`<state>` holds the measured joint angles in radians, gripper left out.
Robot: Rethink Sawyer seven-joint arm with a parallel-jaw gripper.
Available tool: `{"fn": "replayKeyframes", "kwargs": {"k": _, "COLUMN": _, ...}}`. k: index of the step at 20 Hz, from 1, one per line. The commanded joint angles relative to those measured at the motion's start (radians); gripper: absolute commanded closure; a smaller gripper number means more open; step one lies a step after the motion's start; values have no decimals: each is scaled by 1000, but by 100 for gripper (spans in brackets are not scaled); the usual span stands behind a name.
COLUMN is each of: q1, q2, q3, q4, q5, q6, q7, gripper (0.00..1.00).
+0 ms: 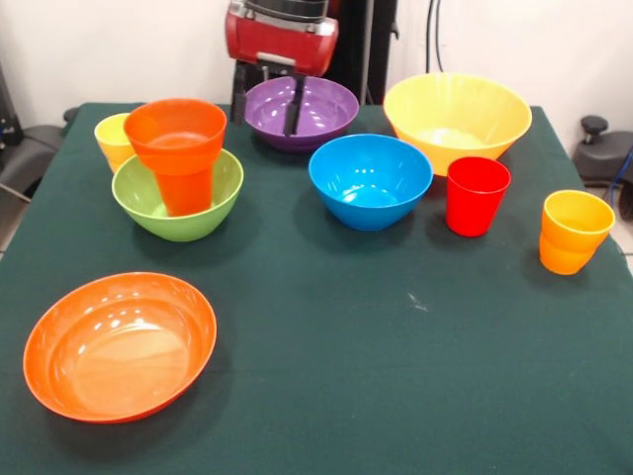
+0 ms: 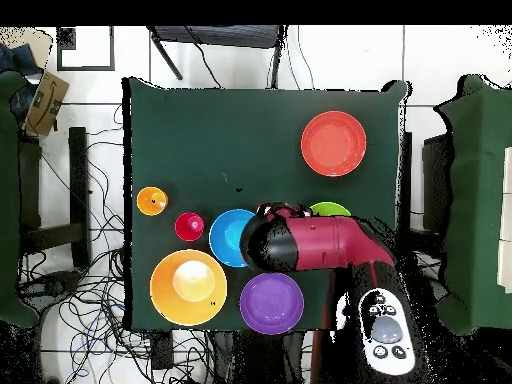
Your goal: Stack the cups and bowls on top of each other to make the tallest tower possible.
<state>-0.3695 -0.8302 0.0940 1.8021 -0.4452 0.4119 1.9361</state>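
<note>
Shallow orange bowl (image 1: 120,345) lies well apart from jaws over gap between blue and green bowls.

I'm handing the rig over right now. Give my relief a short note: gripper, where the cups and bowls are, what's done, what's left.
Gripper: open, empty, fingers hanging over the gap between the blue and green bowls.
Done: the small deep orange bowl sits on an orange cup standing inside the green bowl; that is the tower so far.
Loose on the table: blue bowl, big yellow bowl, wide shallow orange bowl, red cup, yellow-orange cup, yellow cup behind the tower.
Left: stack all of these.
</note>
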Motion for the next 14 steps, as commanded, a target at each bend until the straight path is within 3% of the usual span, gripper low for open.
{"fn": "replayKeyframes", "kwargs": {"k": 1, "q1": 55, "q2": 74, "q3": 23, "q4": -9, "q5": 31, "q6": 99, "q7": 81, "gripper": 0}}
{"fn": "replayKeyframes", "kwargs": {"k": 14, "q1": 139, "q2": 149, "q3": -57, "q4": -35, "q5": 51, "q6": -4, "q7": 151, "gripper": 0}}
